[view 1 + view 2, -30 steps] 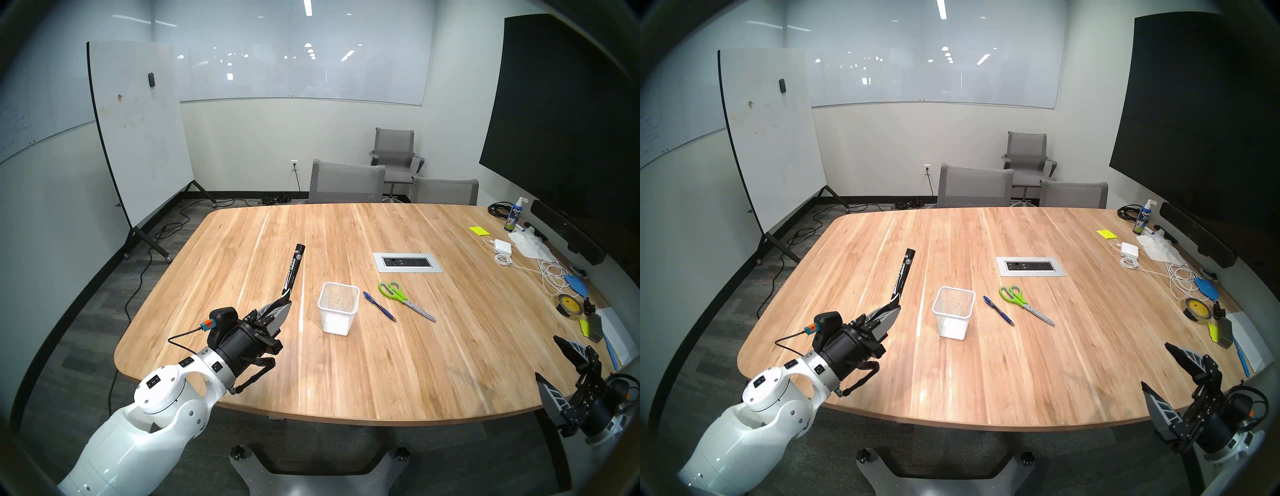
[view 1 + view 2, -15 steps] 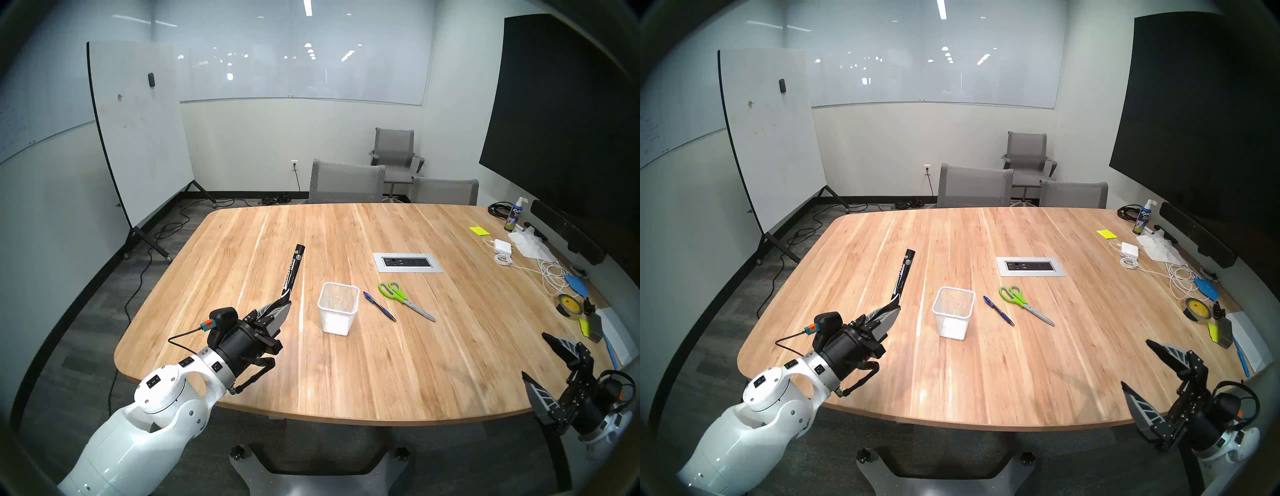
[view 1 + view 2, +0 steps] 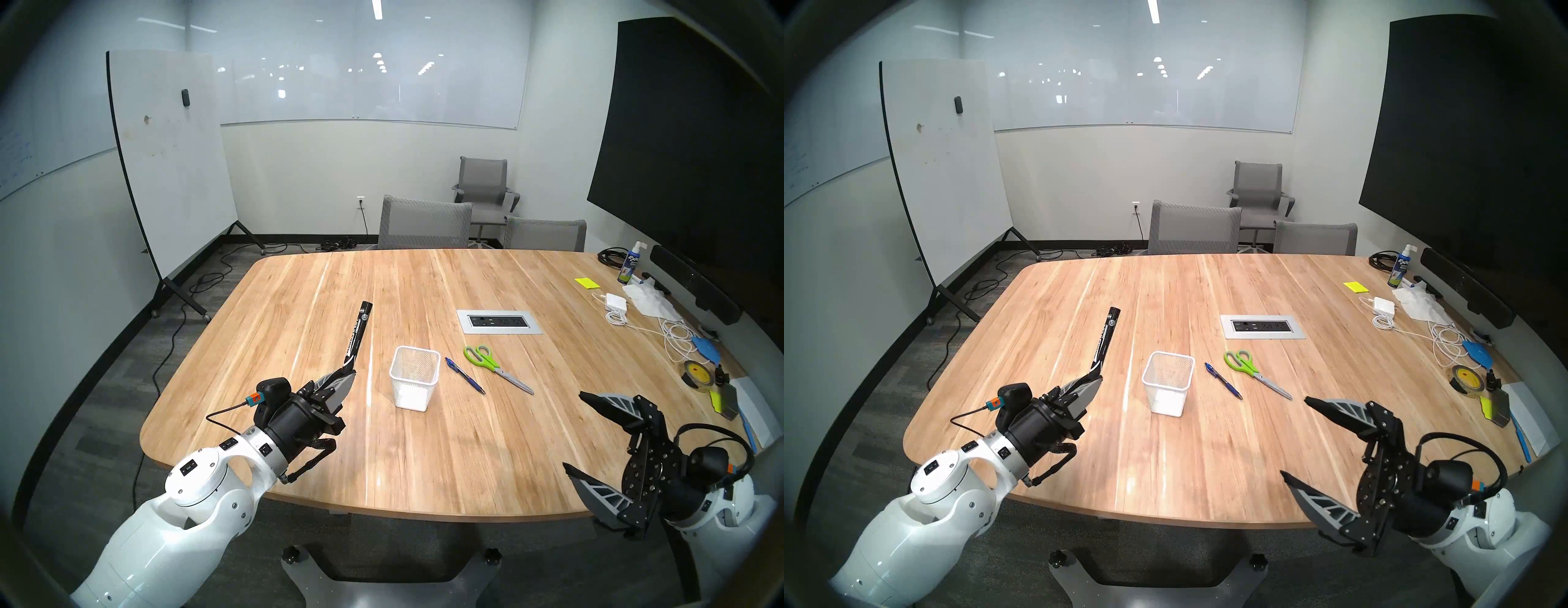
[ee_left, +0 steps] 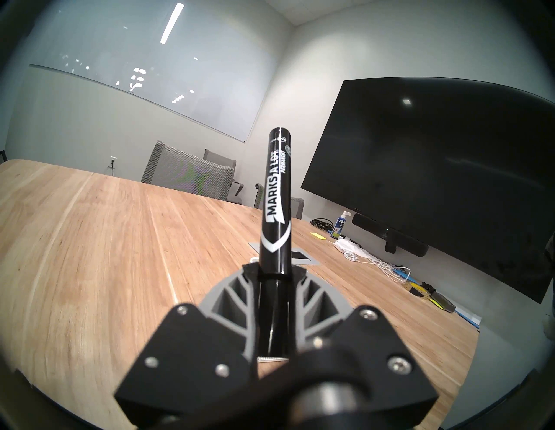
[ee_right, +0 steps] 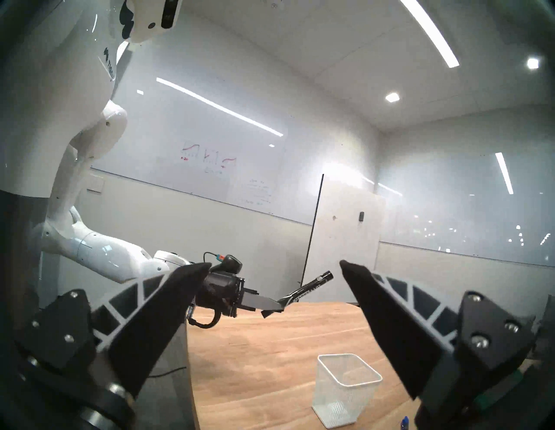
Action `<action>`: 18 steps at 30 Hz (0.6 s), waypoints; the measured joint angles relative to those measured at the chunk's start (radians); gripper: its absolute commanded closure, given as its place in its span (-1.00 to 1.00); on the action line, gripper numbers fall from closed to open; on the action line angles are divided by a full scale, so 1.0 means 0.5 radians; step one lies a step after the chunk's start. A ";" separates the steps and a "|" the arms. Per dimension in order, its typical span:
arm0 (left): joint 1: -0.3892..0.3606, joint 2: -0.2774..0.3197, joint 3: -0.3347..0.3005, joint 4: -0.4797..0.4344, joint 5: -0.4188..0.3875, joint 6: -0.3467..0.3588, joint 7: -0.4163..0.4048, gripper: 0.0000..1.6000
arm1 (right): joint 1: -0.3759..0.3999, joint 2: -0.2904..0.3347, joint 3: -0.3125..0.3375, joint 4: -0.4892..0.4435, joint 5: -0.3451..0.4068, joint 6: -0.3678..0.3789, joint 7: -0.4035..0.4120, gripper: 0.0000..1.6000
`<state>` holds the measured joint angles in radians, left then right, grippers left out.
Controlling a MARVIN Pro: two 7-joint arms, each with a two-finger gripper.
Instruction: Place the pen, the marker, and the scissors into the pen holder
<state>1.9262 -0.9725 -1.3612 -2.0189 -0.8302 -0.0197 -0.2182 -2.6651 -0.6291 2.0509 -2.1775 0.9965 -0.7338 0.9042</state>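
- The marker (image 3: 357,334) is pinched at its lower end by the left gripper (image 3: 344,373), whose jaws are pressed onto it; the barrel is held tilted up and away above the wooden table (image 3: 424,458).
- The pen holder (image 3: 413,378) is seen standing upright and empty on the table, just right of the held marker.
- The pen (image 3: 464,375) is laid flat beside the holder, and the scissors (image 3: 497,368) lie just beyond it, blades closed.
- The right gripper (image 3: 572,429) is held above the table's near right edge with its jaws spread wide and nothing between them.
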 measured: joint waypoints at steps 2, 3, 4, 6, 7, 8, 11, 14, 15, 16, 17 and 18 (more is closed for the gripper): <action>-0.002 -0.001 0.000 0.002 -0.001 0.000 -0.002 1.00 | 0.053 0.052 -0.038 0.005 -0.011 0.050 -0.049 -1.00; -0.002 -0.001 0.000 0.003 -0.001 0.000 -0.003 1.00 | 0.074 0.072 -0.052 0.009 -0.015 0.070 -0.070 -1.00; -0.003 -0.001 0.000 0.004 -0.002 0.000 -0.003 1.00 | 0.095 0.092 -0.066 0.017 -0.018 0.090 -0.092 -1.00; -0.004 -0.001 0.000 0.005 -0.002 0.000 -0.004 1.00 | 0.137 0.130 -0.095 0.038 -0.020 0.129 -0.135 -1.00; -0.005 -0.001 0.000 0.005 -0.002 0.000 -0.005 1.00 | 0.155 0.145 -0.107 0.049 -0.020 0.144 -0.152 -1.00; -0.005 -0.002 0.000 0.006 -0.003 0.000 -0.005 1.00 | 0.172 0.160 -0.118 0.060 -0.020 0.160 -0.169 -1.00; -0.007 -0.002 0.000 0.007 -0.004 0.000 -0.008 1.00 | 0.249 0.228 -0.173 0.106 -0.019 0.225 -0.250 -1.00; -0.009 -0.003 0.001 0.008 -0.005 0.000 -0.010 1.00 | 0.306 0.275 -0.217 0.137 -0.017 0.271 -0.308 -1.00; -0.009 -0.003 0.001 0.008 -0.005 0.000 -0.011 1.00 | 0.321 0.288 -0.229 0.144 -0.017 0.282 -0.324 -1.00; -0.010 -0.003 0.001 0.008 -0.006 0.000 -0.011 1.00 | 0.333 0.299 -0.240 0.150 -0.016 0.292 -0.337 -1.00; -0.010 -0.003 0.001 0.009 -0.006 0.000 -0.013 1.00 | 0.376 0.334 -0.278 0.171 -0.016 0.324 -0.381 -1.00; -0.011 -0.004 0.001 0.010 -0.007 0.000 -0.014 1.00 | 0.413 0.363 -0.310 0.186 -0.016 0.350 -0.416 -1.00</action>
<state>1.9205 -0.9744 -1.3609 -2.0141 -0.8338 -0.0197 -0.2254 -2.4586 -0.4476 1.8958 -2.0846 0.9884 -0.5589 0.6965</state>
